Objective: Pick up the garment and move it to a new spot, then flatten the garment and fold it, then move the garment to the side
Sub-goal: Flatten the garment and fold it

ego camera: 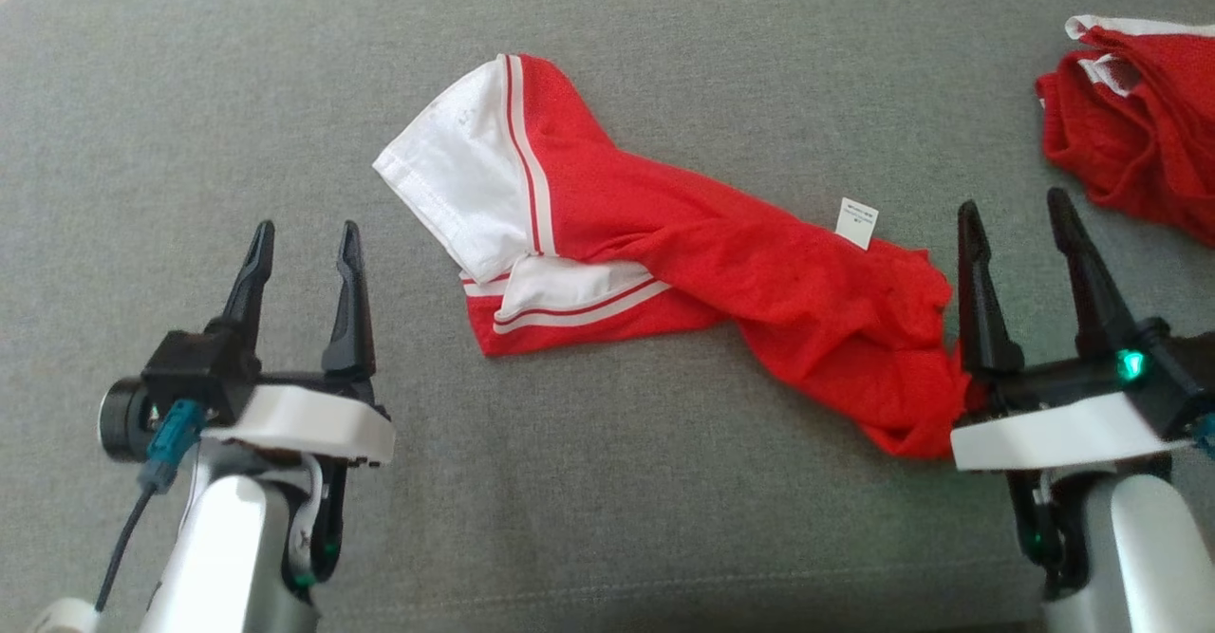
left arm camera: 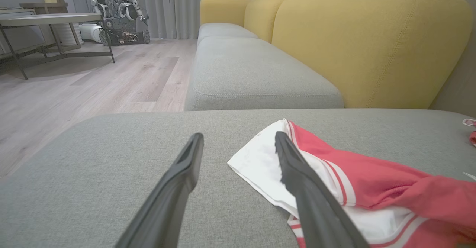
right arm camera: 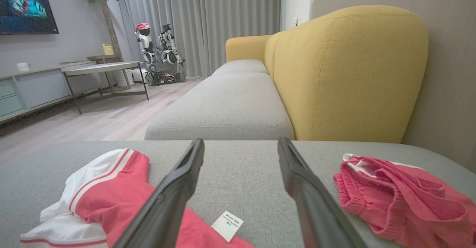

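Swing spread, empty left gripper [ego camera: 308, 227] onto the white hem and spread, empty right gripper [ego camera: 1011, 198] onto the bunched end of the twisted red-and-white mesh garment [ego camera: 721, 263] lying mid grey fabric sofa seat [ego camera: 190, 92]; pinch cloth only, lift together.

Garment [ego camera: 721, 263]: thin red and white knit cloth, matt, creased. Its label [ego camera: 857, 222]: white, paper-like. Sofa cushion [ego camera: 190, 92]: coarse grey woven fabric, matt. Left pincer [ego camera: 306, 230], right pincer [ego camera: 1014, 201]: matt black plastic fingers, smooth white shells. Floor [left arm camera: 93, 80]: pale wood planks.
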